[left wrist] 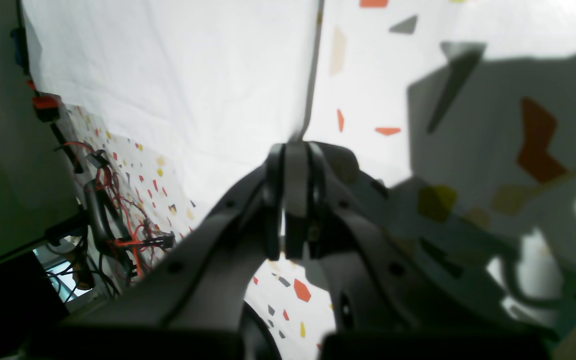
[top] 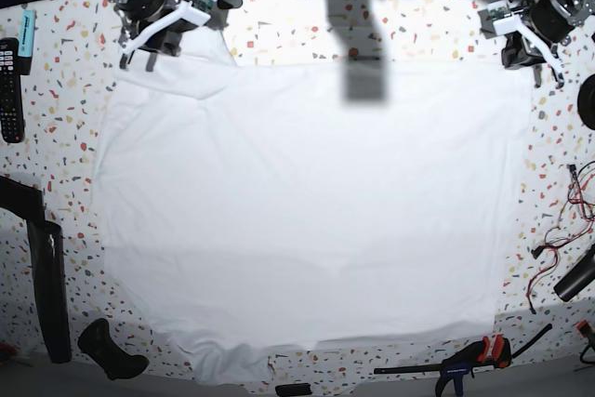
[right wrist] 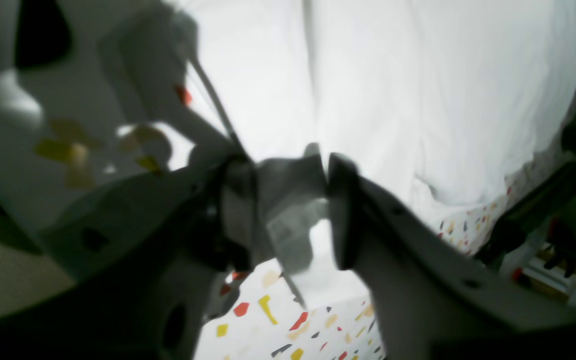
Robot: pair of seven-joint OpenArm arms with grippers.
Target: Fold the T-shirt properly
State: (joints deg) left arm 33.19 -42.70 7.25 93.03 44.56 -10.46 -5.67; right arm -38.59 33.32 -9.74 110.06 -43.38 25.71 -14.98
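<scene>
The white T-shirt [top: 307, 202] lies spread flat over most of the speckled table [top: 279, 25]. My left gripper [top: 528, 60] is at the shirt's far right corner. In the left wrist view its jaws [left wrist: 295, 150] are closed together on the shirt's edge [left wrist: 168, 75]. My right gripper [top: 138, 60] is at the shirt's far left corner, where the cloth rises to a small peak. In the right wrist view its gripper [right wrist: 290, 170] is closing around a bunch of the shirt's cloth [right wrist: 418, 100], the fingers still apart.
A black remote [top: 9, 76] lies at the table's left edge, with a black bar [top: 51, 295] and a black handle [top: 107, 350] lower left. A clamp [top: 469, 358] is at the front right. Red and black wires [top: 572, 202] trail along the right edge.
</scene>
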